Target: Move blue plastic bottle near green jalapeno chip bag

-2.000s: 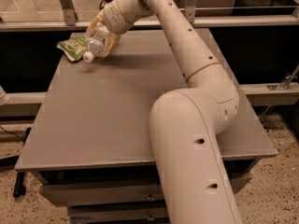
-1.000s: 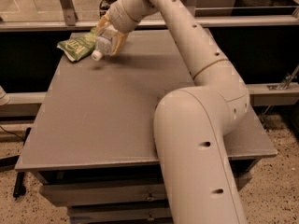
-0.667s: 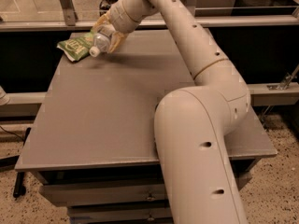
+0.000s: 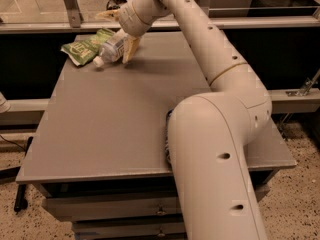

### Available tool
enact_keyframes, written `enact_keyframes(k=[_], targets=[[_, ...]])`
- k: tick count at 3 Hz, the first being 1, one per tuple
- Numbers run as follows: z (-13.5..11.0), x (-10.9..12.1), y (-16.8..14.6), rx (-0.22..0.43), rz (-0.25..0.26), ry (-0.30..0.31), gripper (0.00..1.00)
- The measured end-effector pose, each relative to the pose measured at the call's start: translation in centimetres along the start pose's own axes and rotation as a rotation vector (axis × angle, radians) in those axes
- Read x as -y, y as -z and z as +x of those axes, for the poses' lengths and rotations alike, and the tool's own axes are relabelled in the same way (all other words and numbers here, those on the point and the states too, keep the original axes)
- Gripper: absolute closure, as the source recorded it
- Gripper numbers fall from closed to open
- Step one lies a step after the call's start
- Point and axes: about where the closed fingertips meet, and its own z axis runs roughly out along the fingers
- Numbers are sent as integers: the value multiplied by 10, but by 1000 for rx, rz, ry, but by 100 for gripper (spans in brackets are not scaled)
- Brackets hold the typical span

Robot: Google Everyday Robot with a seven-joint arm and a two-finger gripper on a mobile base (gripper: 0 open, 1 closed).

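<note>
With the blue plastic bottle (image 4: 113,47) down beside the green jalapeno chip bag (image 4: 83,47), the gripper (image 4: 120,32) (spread wide) need only lift clear.

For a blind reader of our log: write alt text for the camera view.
A robot arm reaches across a gray table, its gripper at the far left corner, right at a small clear plastic bottle with a white cap. The bottle sits next to a crinkled green chip bag.
</note>
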Motion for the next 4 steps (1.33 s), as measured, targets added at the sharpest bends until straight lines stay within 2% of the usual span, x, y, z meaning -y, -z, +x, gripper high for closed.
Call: enact_keyframes(k=[2, 3, 4], targets=[[5, -1, 14, -18, 24, -24, 0], [14, 1, 45, -31, 95, -74, 0], [27, -1, 102, -21, 221, -170, 0]])
